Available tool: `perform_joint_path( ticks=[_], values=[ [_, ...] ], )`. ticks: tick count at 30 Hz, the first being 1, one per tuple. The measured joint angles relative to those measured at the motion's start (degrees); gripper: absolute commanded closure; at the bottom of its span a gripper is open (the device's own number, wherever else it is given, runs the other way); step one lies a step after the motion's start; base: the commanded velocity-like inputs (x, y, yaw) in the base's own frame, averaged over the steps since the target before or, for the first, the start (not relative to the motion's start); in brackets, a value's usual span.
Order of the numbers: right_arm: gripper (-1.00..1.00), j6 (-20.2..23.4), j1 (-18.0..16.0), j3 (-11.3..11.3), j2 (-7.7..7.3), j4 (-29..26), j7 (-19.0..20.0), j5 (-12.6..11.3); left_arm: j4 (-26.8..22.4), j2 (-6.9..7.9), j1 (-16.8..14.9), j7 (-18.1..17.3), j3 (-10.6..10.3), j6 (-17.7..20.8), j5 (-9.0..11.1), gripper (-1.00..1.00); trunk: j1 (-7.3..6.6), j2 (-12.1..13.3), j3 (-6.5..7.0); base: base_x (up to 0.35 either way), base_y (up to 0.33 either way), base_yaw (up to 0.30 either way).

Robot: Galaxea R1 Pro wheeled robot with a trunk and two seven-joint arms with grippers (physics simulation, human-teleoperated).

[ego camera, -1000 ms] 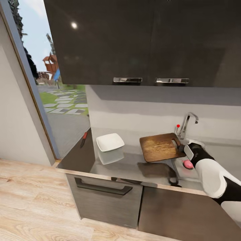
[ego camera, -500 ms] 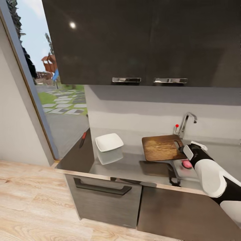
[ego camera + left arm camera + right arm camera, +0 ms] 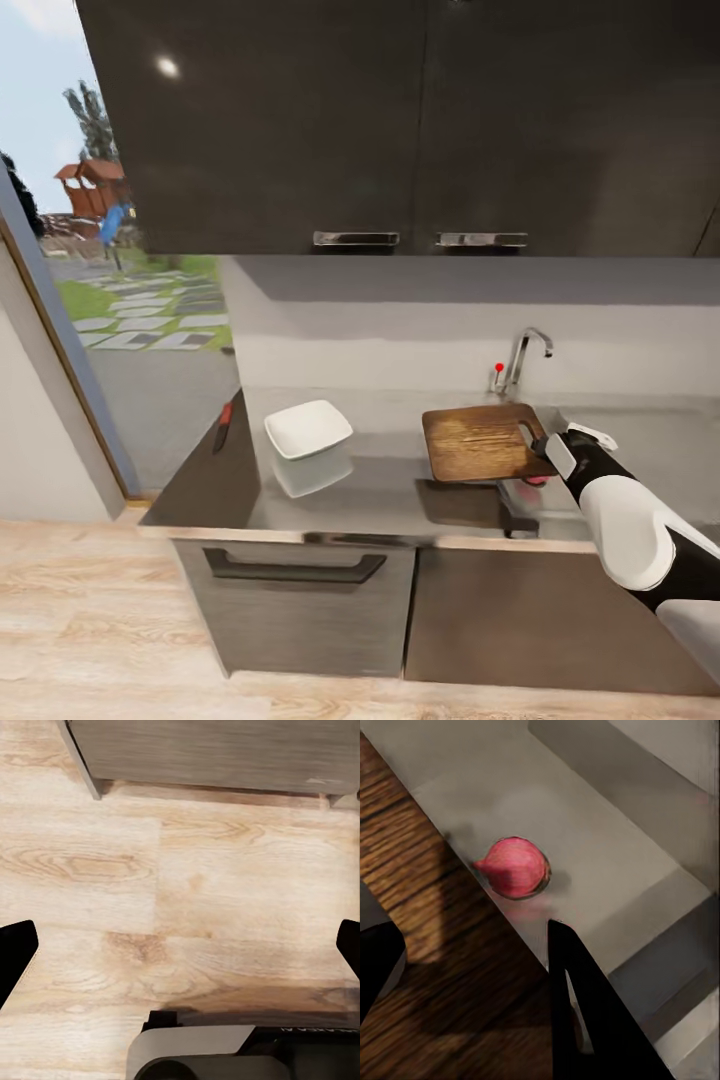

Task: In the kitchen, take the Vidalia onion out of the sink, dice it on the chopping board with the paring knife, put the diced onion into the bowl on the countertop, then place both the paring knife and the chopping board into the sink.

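right gripper [image 3: 543, 447] is pinching the chopping board [image 3: 482, 441] at right-center of the head view, half-hiding the Vidalia onion [image 3: 514, 867] in the sink [image 3: 607, 862], so I'd set it flat on the countertop [image 3: 380, 490] first; left fingers [image 3: 15, 952] spread.

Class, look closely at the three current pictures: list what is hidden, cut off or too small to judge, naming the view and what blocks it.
1. Small pinkish Vidalia onion: in the head view, mostly behind the dark-brown wooden chopping board.
2. Grey steel sink: the basin floor in the head view is hidden by the right arm.
3. Right gripper: one finger cut by the wrist view's edge.
4. Red-and-black-handled paring knife: the blade is too small in the head view.
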Motion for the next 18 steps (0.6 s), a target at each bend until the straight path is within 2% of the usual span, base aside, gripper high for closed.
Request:
perform_joint_path(
  ticks=[4, 11, 14, 18],
  values=[
    [1.00, 0.0, 0.0, 0.0, 0.03, 0.0, 0.0, 0.0, 0.0, 0.04, 0.0, 0.0, 0.0, 0.0, 0.0, -1.00, 0.00, 0.0, 0.00, 0.000, 0.306, -0.213],
    [1.00, 0.0, 0.0, 0.1, 0.43, 1.0, 0.0, -0.1, 0.0, 0.01, 0.0, 0.0, 0.0, 0.0, -0.1, -1.00, 0.00, 0.0, -0.01, 0.011, 0.255, -0.039],
    [1.00, 0.0, 0.0, 0.1, 0.45, 1.8, 0.1, 0.0, 0.0, 0.04, 0.0, 0.0, 0.0, 0.0, -0.1, -1.00, -0.02, 0.0, -0.01, 0.159, 0.246, -0.002],
    [1.00, 0.0, 0.0, 0.0, 1.26, 2.3, 0.1, 0.0, 0.0, 0.05, 0.0, 0.0, 0.0, 0.0, -0.1, -1.00, -0.02, 0.0, -0.01, 0.215, 0.217, 0.000]
  ],
)
